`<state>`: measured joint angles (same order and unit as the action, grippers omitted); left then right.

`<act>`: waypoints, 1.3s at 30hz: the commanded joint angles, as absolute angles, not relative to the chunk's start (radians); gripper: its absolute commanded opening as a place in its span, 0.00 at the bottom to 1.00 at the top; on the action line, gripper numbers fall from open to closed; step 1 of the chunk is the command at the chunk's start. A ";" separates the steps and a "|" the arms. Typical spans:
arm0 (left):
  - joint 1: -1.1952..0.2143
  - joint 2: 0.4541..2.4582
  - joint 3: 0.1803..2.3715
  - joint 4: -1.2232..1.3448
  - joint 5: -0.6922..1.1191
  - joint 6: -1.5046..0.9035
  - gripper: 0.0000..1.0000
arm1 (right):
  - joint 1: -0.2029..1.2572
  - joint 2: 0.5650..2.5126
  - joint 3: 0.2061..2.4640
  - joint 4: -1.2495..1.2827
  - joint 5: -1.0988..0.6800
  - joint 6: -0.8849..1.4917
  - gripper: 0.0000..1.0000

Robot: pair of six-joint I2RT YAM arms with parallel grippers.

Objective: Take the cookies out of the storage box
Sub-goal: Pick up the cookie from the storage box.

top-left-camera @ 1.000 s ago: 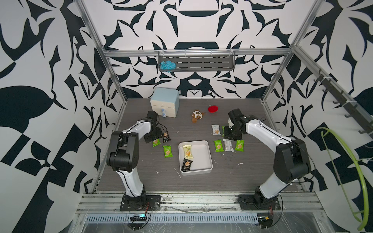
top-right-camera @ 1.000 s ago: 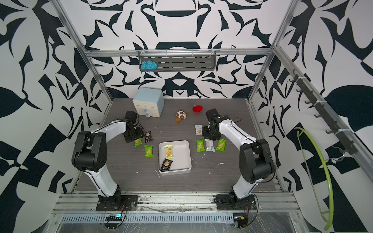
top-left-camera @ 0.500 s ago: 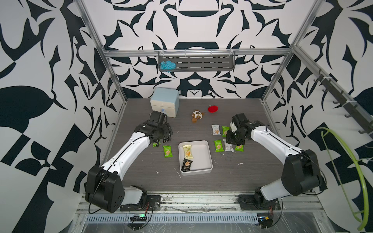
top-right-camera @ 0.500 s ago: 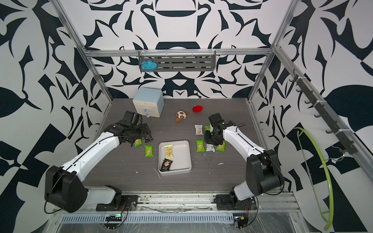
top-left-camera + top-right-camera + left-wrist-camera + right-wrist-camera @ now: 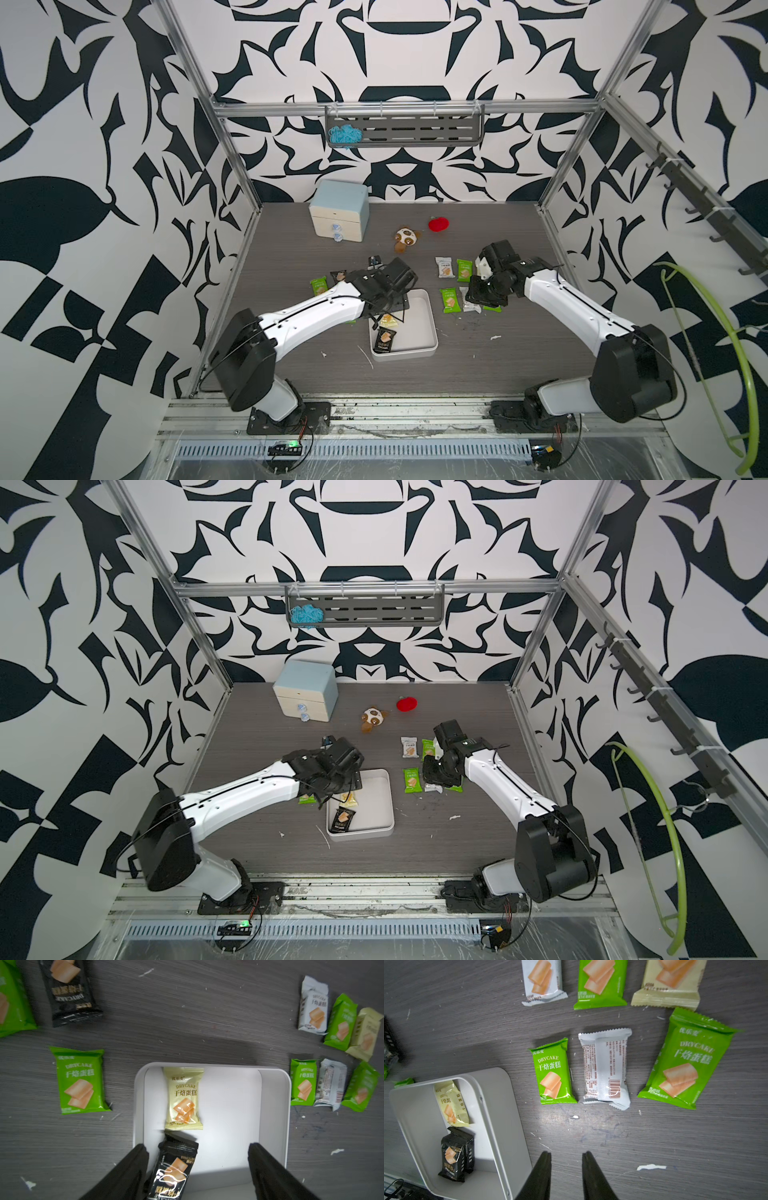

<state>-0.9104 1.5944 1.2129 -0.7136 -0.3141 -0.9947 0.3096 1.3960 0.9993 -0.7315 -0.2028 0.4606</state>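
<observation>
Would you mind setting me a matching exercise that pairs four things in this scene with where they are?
Things:
1. cream packet
2. white packet, barcode up
3. left gripper
4. right gripper

Places:
A. between two green packets
B. open above the storage box
C. lying inside the storage box
D. over the table beside the box

Pairs: 1-C, 2-A, 3-B, 4-D

Stretches left arm [image 5: 316, 309] forward and inward, left claw [image 5: 197, 1147] aimed downward, jaws spread wide, empty. Bends right arm [image 5: 569, 299] inward, right claw [image 5: 566, 1153] aimed downward, jaws narrowly parted, gripping nothing.
</observation>
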 commanded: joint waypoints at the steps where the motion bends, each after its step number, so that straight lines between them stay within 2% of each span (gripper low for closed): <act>1: -0.920 1.677 1.296 -0.807 -0.348 -1.005 0.83 | 0.316 1.358 0.994 -0.727 -0.204 0.444 0.32; 7: -0.920 1.798 1.374 -0.863 -0.354 -1.016 0.82 | 0.316 1.367 0.995 -0.732 -0.188 0.419 0.31; 18: -0.916 1.881 1.345 -0.821 -0.334 -1.068 0.79 | 0.314 1.405 1.009 -0.736 -0.179 0.392 0.30; 39: -0.853 1.912 1.246 -0.681 -0.274 -1.007 0.71 | 0.314 1.450 1.027 -0.753 -0.155 0.381 0.30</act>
